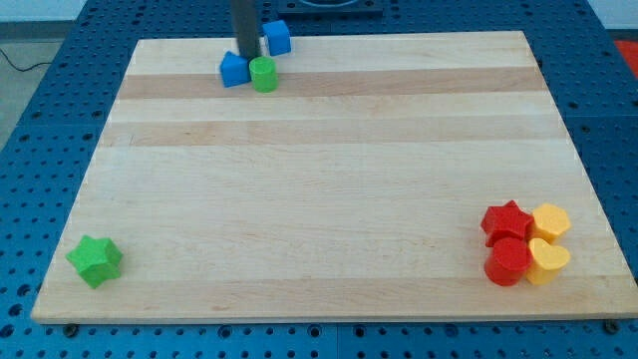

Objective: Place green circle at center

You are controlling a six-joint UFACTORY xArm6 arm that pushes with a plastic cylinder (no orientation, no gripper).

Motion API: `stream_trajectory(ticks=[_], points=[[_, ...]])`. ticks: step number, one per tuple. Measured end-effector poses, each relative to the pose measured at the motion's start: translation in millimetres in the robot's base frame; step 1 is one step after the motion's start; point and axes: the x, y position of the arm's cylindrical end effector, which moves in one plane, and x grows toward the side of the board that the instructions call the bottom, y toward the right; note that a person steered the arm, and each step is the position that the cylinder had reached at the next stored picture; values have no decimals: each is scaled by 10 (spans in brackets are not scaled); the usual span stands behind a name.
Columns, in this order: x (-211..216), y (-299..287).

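Observation:
The green circle (263, 74) sits near the view's top edge of the wooden board (329, 179), left of middle. It touches a blue block (233, 70) on its left. A blue cube (277, 38) lies just above and to the right. My tip (245, 58) comes down between the blue block and the blue cube, just above and left of the green circle, close to or touching it.
A green star (95, 260) lies at the board's bottom left. At the bottom right a red star (505, 220), a red cylinder (508, 261), a yellow hexagon (550, 220) and a yellow heart (546, 259) cluster together. The board lies on a blue perforated table (40, 120).

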Motion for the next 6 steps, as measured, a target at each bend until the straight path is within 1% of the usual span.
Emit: stream_trajectory(ticks=[1,2,3,4,5,6], points=[[443,-105],[339,45],[-69,172],[-340,345],[-363,696],[-37,997]])
